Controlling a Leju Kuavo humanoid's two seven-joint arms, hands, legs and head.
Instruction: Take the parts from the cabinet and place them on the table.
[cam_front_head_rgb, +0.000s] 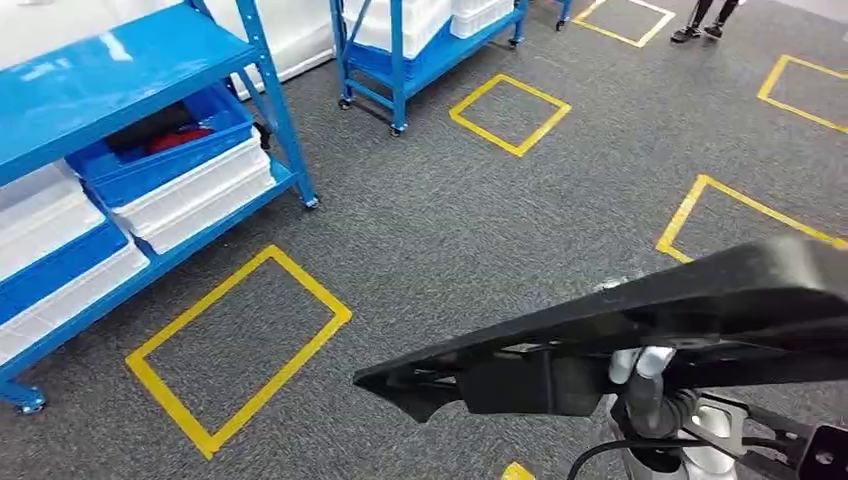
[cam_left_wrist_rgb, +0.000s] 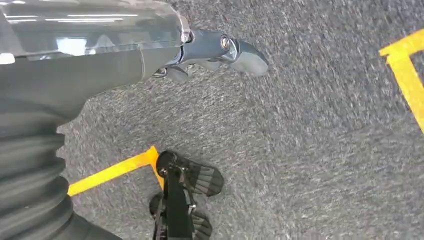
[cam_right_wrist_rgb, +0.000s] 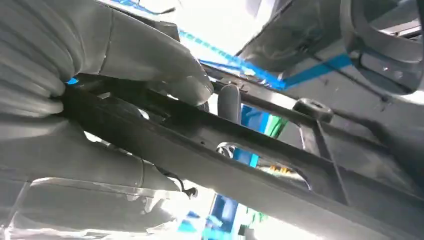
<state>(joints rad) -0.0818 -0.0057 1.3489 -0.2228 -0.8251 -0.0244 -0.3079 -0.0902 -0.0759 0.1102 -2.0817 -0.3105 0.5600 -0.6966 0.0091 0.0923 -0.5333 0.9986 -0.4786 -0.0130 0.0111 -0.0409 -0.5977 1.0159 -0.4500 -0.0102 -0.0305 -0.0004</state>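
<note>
Our right hand (cam_right_wrist_rgb: 100, 100) grips the long black moulded plastic part (cam_front_head_rgb: 640, 330), carried over the floor; our left hand (cam_left_wrist_rgb: 215, 52) hangs with nothing in it. The part looks stiff, light and unwieldy, so we favour a mid-length hold.

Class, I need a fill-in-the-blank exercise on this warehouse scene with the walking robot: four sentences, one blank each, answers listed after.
1. The right robot hand holds a long part coloured ____.
2. The squares taped on the grey carpet are ____.
3. The shelving rack beside the robot is painted ____.
4. The left robot hand hangs over the carpet holding ____.

Missing words: black; yellow; blue; nothing
</note>
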